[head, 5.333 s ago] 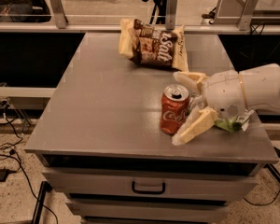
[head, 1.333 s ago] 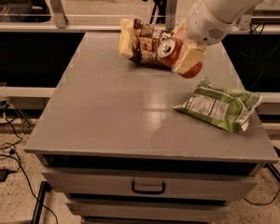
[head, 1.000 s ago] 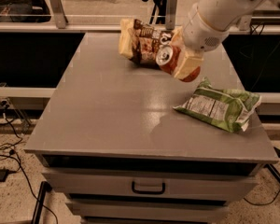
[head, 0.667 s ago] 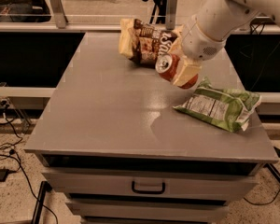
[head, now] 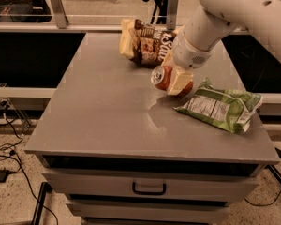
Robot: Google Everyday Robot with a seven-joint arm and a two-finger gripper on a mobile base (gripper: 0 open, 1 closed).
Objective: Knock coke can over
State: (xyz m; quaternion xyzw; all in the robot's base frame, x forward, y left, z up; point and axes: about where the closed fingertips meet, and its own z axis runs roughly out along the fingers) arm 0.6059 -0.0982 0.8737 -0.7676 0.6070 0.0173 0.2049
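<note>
Camera view. A grey worktop (head: 103, 107) tops a cabinet whose front drawer carries a dark handle (head: 149, 190). The cabinet stands on a speckled floor, with black cables (head: 7, 151) trailing at the left. Behind the worktop runs a low rail with a slanted metal post (head: 56, 6).

A white robot arm (head: 215, 18) reaches down from the upper right to the gripper (head: 174, 71), which is right of centre toward the rear of the worktop. Its cream fingers (head: 180, 81) are opening around the coke can (head: 163, 78), one finger across the near side of the red body and the other behind it.

The coke can is tipped far from upright. Its long axis runs nearly level, left to right, and its silver top faces left and slightly toward the camera. The base end shows past the near finger. The can sits low over the surface, above a faint reflection; whether it touches the worktop cannot be told.

A brown snack bag (head: 143, 46) lies just behind the can at the rear. A green snack bag (head: 220, 108) lies just to its right, nearer the front edge.
</note>
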